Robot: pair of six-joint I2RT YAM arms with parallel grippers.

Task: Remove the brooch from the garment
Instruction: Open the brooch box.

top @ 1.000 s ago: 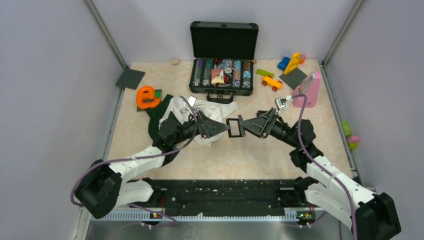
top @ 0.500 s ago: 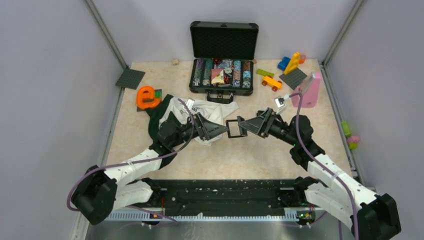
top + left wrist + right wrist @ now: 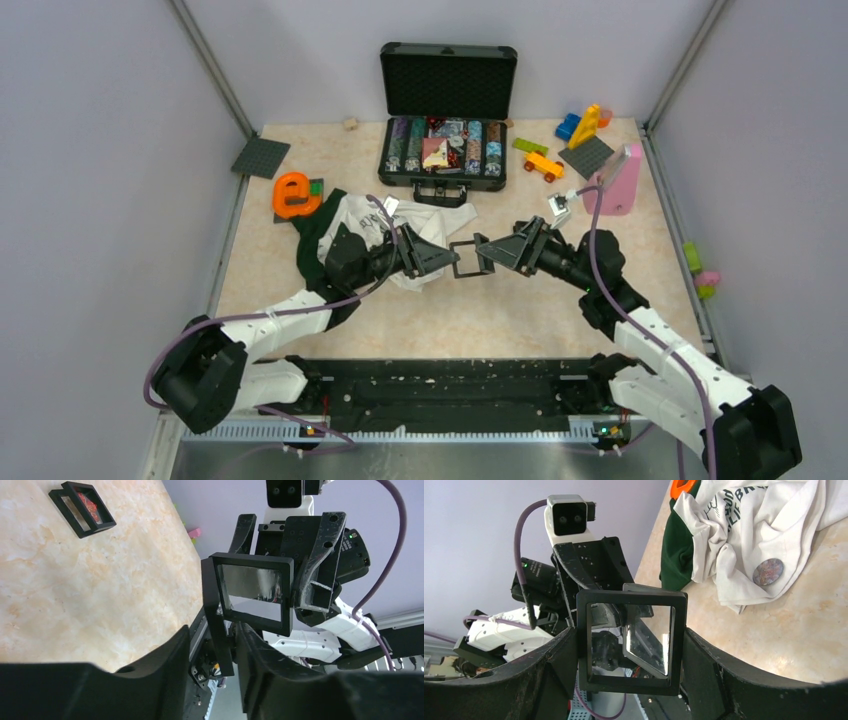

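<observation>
A black square display case [image 3: 467, 256] with clear film hangs half open above the middle of the table. My right gripper [image 3: 482, 252] is shut on one frame [image 3: 631, 597], a finger on each side [image 3: 629, 645]. The other leaf [image 3: 217, 615] stands between the fingers of my left gripper [image 3: 212, 630], close against one finger, with a gap to the other; the jaws are open. The garment [image 3: 355, 212], a crumpled white and green shirt [image 3: 744, 525], lies left of centre under my left arm. A round speckled disc [image 3: 769, 571] rests on it. The disc is likely the brooch.
A second black frame case [image 3: 82, 507] with something orange-red inside lies on the table. At the back stand an open chip case [image 3: 445, 150], an orange letter e [image 3: 292, 195], a pink block [image 3: 617, 180], a toy car [image 3: 543, 165], bricks [image 3: 585, 125] and grey baseplates [image 3: 261, 157].
My left gripper's jaws spread wide, then narrowed again around the case's leaf. The left arm shifted a little; the right gripper kept its hold and barely moved.
</observation>
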